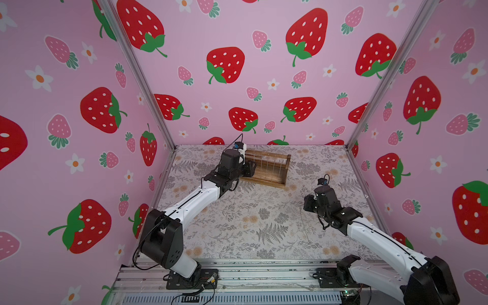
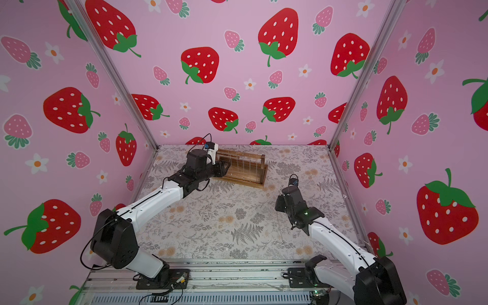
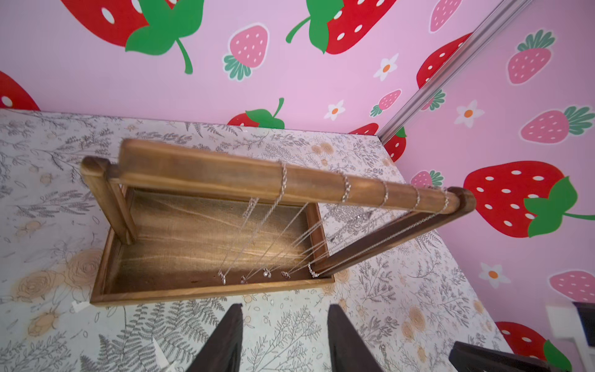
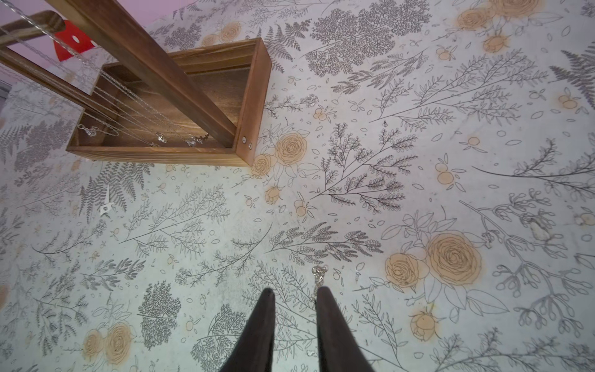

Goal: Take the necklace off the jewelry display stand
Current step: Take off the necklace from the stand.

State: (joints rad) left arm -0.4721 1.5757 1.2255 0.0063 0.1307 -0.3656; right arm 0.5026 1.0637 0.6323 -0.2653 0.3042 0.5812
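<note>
The jewelry display stand (image 1: 274,182) (image 2: 250,182) is a dark wooden rack at the back of the table. Several silver necklaces (image 3: 346,190) loop over its top bar (image 3: 225,174), and their pendants hang just above the tray (image 4: 254,96). My left gripper (image 3: 286,306) (image 1: 252,169) is open and empty at the stand's left end, in front of the tray. My right gripper (image 4: 295,289) (image 1: 307,203) hovers over the cloth to the stand's front right, jaws apart. One necklace (image 4: 319,273) shows its clasp end on the cloth at the tip of one right finger, which hides the rest.
Strawberry-print walls close the back and both sides, with aluminium posts (image 1: 369,105) in the corners. A metal rail (image 1: 237,274) carrying both arm bases runs along the front. Small white scraps (image 4: 104,207) lie on the floral cloth in front of the stand.
</note>
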